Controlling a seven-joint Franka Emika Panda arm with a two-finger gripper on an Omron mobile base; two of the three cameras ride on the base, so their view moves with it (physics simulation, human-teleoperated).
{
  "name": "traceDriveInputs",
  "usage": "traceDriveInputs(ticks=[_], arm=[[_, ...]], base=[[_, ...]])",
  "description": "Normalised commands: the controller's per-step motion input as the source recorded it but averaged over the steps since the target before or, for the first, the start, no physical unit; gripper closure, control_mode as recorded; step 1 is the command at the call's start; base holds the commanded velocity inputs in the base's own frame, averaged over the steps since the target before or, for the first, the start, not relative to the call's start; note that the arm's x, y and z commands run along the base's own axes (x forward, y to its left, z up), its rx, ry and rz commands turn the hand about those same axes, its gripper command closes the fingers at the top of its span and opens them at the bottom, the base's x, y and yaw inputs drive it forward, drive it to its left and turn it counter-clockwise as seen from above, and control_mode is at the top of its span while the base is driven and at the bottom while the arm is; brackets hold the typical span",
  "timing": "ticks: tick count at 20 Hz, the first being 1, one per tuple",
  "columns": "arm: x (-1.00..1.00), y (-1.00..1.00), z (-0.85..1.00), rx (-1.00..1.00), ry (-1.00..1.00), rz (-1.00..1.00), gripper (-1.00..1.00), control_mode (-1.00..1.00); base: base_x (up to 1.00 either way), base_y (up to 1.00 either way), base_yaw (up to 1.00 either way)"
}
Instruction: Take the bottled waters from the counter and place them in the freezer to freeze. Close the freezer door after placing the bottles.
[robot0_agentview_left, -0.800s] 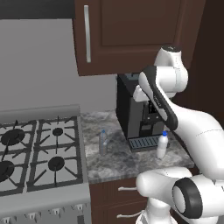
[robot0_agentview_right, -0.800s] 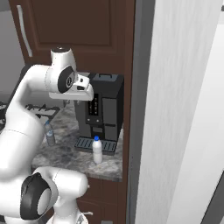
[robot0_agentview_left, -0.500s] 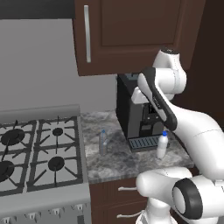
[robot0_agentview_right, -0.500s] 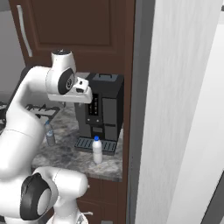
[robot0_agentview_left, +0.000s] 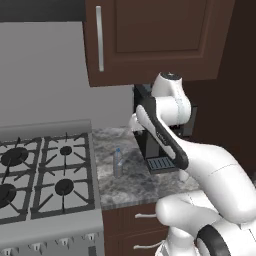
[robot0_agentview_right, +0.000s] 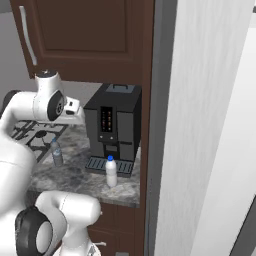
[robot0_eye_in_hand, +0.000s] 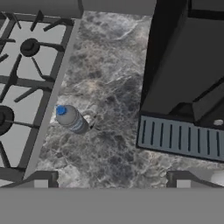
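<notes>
The clear greyish bottled water (robot0_agentview_left: 118, 162) stands on the speckled counter (robot0_agentview_left: 131, 186) beside the stove, blue cap up. It also shows in the right base view (robot0_agentview_right: 57, 153) and from above in the hand view (robot0_eye_in_hand: 71, 119). The milky white bottled water (robot0_agentview_right: 111, 171) stands in front of the coffee machine's drip tray. My gripper (robot0_eye_in_hand: 111, 181) hangs high over the counter (robot0_eye_in_hand: 109, 100), open, with nothing between its fingertips. The clear bottle lies below it and to the left of centre. The freezer's inside is out of view, but the open freezer door shows at the right.
A black coffee machine (robot0_agentview_right: 114, 125) with a ribbed drip tray (robot0_eye_in_hand: 179, 138) stands at the back of the counter. The gas stove (robot0_agentview_left: 42, 175) borders the counter on the left. Dark brown cabinets (robot0_agentview_left: 150, 35) hang above. The light-grey open freezer door closes the right side.
My arm has swung left and lower, away from the coffee machine towards the clear bottle. It now hides the white bottle in the left base view. Both bottles stand where they were.
</notes>
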Motion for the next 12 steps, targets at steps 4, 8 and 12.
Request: traceDriveInputs(ticks=[4, 8, 12], arm=[[0.0, 0.95, -0.25, -0.13, -0.14, 0.16, -1.0, -1.0], [0.0, 0.69, -0.46, -0.11, -0.02, 0.16, -1.0, -1.0], [0.03, 0.42, -0.42, -0.03, 0.0, 0.16, -1.0, -1.0]], base=[[0.0, 0.0, 0.0], [0.0, 0.0, 0.0], [0.0, 0.0, 0.0]])
